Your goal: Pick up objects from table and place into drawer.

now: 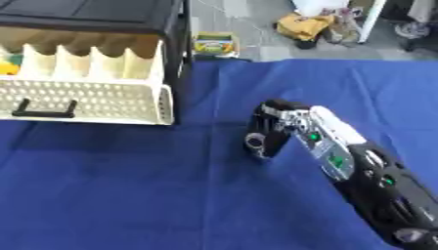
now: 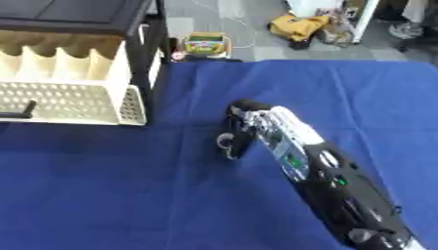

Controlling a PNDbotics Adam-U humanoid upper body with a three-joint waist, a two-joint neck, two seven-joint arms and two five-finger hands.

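My right hand [image 1: 267, 131] hangs over the middle of the blue table [image 1: 128, 195], its arm coming in from the lower right corner. The hand points down at the cloth, and whatever lies under it is hidden. A small silver round part [image 1: 254, 142] shows at its lower left edge. The cream perforated drawer [image 1: 94, 100] stands pulled out of the black cabinet [image 1: 94, 14] at the upper left, well to the left of the hand. Something yellow and green [image 1: 7, 66] lies at the drawer's far left. My left hand shows in neither view.
The drawer has a black handle [image 1: 43, 110] on its front. Beyond the table's far edge, a yellow-green box [image 1: 215, 44] and other clutter [image 1: 308, 24] lie on the floor. Blue cloth stretches on all sides of the hand.
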